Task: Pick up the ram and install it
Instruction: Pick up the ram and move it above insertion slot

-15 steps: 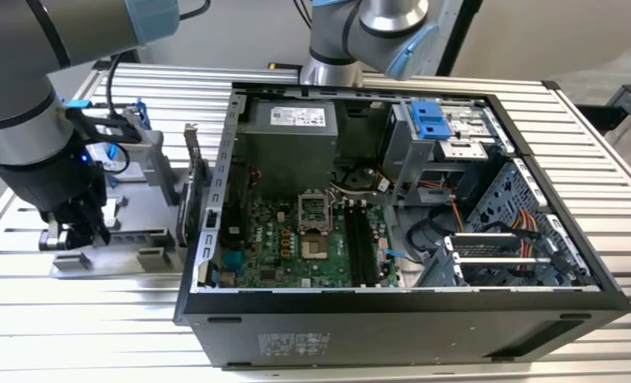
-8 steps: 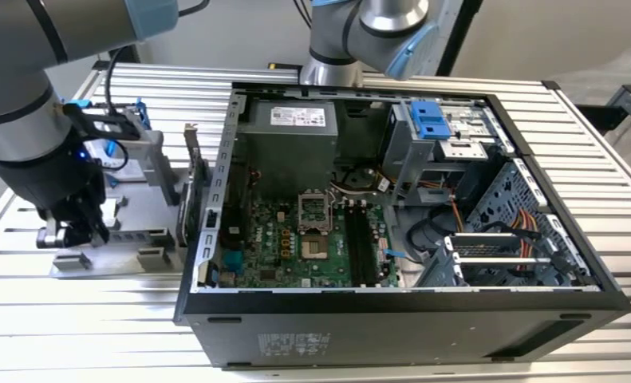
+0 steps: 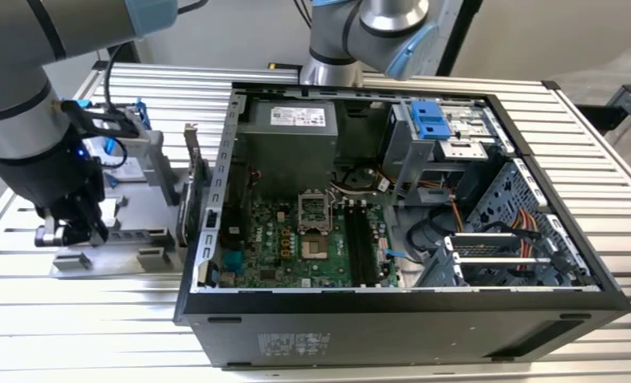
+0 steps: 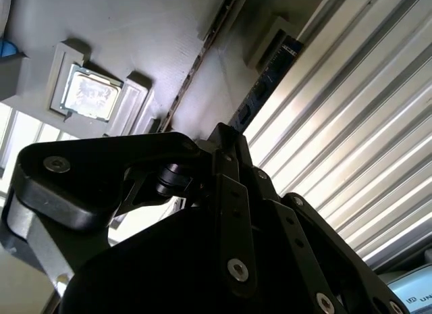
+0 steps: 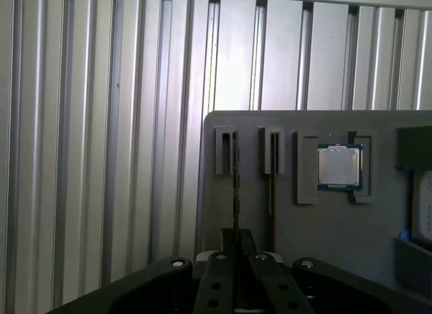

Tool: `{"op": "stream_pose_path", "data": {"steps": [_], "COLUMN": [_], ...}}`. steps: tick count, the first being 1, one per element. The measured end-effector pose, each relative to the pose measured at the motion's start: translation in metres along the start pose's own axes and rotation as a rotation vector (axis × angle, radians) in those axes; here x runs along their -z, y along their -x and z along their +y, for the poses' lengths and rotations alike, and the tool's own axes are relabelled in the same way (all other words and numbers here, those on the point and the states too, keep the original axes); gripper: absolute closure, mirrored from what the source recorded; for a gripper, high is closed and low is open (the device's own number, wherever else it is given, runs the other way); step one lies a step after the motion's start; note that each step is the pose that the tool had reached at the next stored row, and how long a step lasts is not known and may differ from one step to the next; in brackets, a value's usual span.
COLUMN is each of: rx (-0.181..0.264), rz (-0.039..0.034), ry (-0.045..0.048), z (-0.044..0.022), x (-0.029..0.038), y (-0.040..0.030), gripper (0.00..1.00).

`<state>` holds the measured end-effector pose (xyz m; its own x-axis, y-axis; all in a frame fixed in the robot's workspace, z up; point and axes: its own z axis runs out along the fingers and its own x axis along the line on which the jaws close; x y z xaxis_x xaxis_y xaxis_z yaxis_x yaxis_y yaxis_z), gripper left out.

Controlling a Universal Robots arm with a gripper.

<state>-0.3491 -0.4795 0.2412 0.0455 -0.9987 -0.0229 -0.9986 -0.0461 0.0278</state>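
- Exterior view: the gripper [image 3: 69, 234] hangs low over a grey tray [image 3: 124, 239], on the exterior view's left of the open case [image 3: 400, 323].
- First wrist view: its fingers [image 5: 214, 273] are drawn narrow, pinching the ram [image 5: 236, 192] by its thin edge.
- The ram is held on edge above a tray slot, beside a second stick [image 5: 271, 192], near a chip [image 5: 339, 167].

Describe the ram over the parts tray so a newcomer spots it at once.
Beside the open computer case sits a gray parts tray. The ram is the thin dark strip held on edge there, in line with the gripper. Unlike the neighbouring strip, it is held above the slot nearest the tray's edge.
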Motion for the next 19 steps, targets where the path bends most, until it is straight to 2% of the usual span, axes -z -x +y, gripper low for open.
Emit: {"op": "stream_pose_path", "data": {"steps": [19], "rx": [0.0], "rz": [0.0], "ry": [0.0], "z": [0.0003], "x": [0.0049], "y": [0.0002], "gripper": [1.0]}}
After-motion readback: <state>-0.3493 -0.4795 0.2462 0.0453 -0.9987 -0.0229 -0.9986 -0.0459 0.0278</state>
